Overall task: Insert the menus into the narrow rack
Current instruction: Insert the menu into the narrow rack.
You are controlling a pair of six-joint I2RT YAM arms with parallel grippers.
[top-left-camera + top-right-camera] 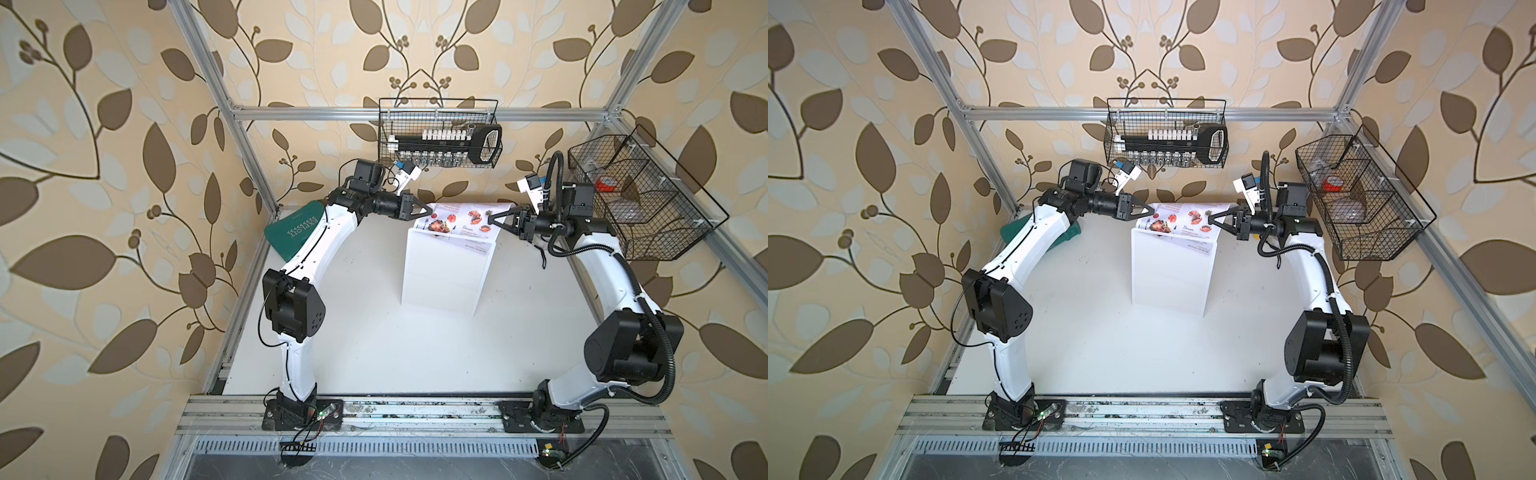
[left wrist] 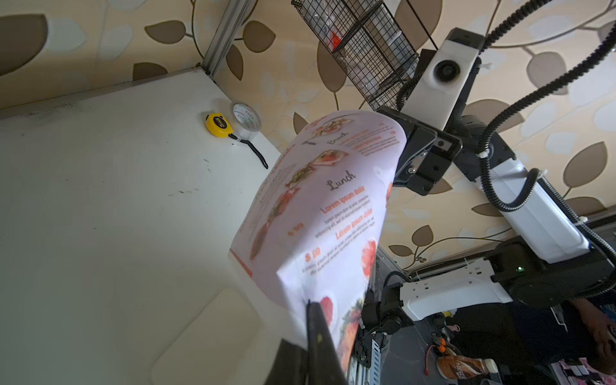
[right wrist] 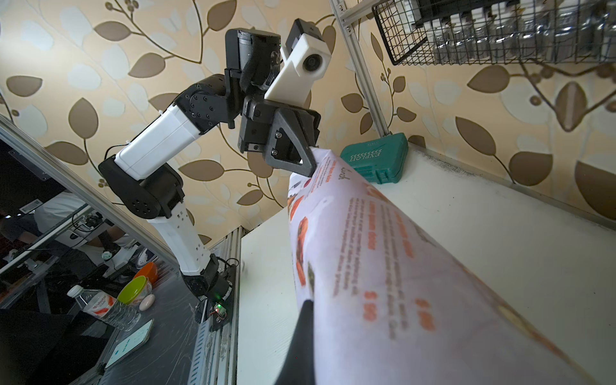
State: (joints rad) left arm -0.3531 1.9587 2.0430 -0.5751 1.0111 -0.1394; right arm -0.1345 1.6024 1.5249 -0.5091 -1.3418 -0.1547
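Leaf-patterned wallpaper on every side; white table (image 1: 374,340) below.

- Left gripper (image 1: 429,212): fingers pressed together, pinching one side edge of the menu (image 1: 457,219).
- Right gripper (image 1: 492,220): fingers likewise closed on the opposite edge. Both grips show in both top views.
- Menu: one thin white sheet, held off the table between the two grippers. It bows upward in the middle into a loose arch. Print is orange-red, with small food photos down one side and script headings "Lunch" and "Dinner" above price lines.
- Position: the sheet hangs over the top of the rack (image 1: 444,274). Its near edge overlaps the rack's upper front. Cannot tell whether any edge sits inside the slot.
- Rack: one, a tall plain white panel standing near the middle of the table.
- Farther out: two black wire baskets, one on the back rail (image 1: 440,133) and one on the right rail (image 1: 642,199).
- One green case (image 1: 293,232) lies in the back left corner.
- One yellow tape measure (image 2: 218,125) sits just beside one roll of tape (image 2: 246,116).
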